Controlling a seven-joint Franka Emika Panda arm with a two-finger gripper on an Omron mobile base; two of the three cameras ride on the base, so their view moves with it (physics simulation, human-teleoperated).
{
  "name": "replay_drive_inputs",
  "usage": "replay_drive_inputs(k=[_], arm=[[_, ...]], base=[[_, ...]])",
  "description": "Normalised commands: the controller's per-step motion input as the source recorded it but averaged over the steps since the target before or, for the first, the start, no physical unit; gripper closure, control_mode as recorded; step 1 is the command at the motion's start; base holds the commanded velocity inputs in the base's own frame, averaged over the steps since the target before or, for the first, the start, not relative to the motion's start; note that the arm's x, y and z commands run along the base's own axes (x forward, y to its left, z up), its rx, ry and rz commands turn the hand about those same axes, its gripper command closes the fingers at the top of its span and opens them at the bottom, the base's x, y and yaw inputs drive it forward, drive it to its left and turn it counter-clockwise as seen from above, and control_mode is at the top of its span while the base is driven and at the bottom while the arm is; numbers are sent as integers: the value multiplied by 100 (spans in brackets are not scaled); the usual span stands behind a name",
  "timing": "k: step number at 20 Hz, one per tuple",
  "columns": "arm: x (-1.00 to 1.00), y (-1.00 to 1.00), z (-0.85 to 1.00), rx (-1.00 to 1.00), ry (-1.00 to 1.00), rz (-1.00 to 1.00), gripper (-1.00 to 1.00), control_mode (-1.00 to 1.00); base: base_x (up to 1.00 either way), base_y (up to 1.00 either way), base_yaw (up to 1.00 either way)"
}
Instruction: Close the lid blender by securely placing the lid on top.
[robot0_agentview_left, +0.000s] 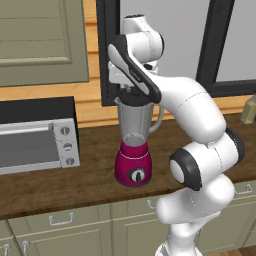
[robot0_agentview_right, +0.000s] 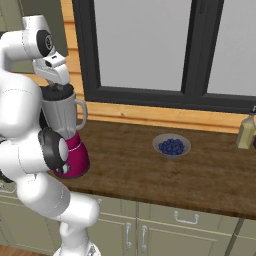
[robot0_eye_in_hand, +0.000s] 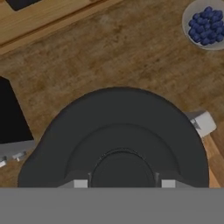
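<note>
The blender (robot0_agentview_left: 134, 125) stands on the wooden counter, a clear greyish jar on a magenta base with a black dial; the right base view has it at far left (robot0_agentview_right: 62, 116). The black round lid (robot0_agentview_left: 132, 98) (robot0_agentview_right: 56, 93) lies level at the jar's mouth and looks seated on the rim. My gripper (robot0_agentview_left: 131, 92) (robot0_agentview_right: 56, 87) comes straight down over it and is shut on the lid's raised centre. From the hand camera the lid (robot0_eye_in_hand: 118, 131) hides the jar, with the gripper (robot0_eye_in_hand: 124, 183) closed on the centre knob. The jar's handle (robot0_eye_in_hand: 203, 122) sticks out at right.
A silver toaster oven (robot0_agentview_left: 37, 142) sits left of the blender. A bowl of blueberries (robot0_agentview_right: 171, 146) (robot0_eye_in_hand: 208, 24) is on the counter to the right, with a bottle (robot0_agentview_right: 246, 132) further right. A dark-framed window (robot0_agentview_right: 145, 50) rises behind, cabinet drawers below.
</note>
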Motion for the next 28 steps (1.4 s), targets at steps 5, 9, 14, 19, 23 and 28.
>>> replay_drive_inputs(k=[5, 9, 14, 19, 23, 28], arm=[[0, 15, -24, 0, -1, 0, 100, -100], [0, 17, -25, 0, 0, 0, 100, -100], [0, 8, -4, 0, 0, 0, 100, -100], [0, 6, 1, 0, 3, 0, 100, -100], [0, 4, 10, 0, 7, 0, 100, -100], [0, 1, 23, 0, 7, 0, 100, -100]], base=[[0, 0, 0], [0, 0, 0], [0, 0, 0], [0, 0, 0], [0, 0, 0], [0, 0, 0]])
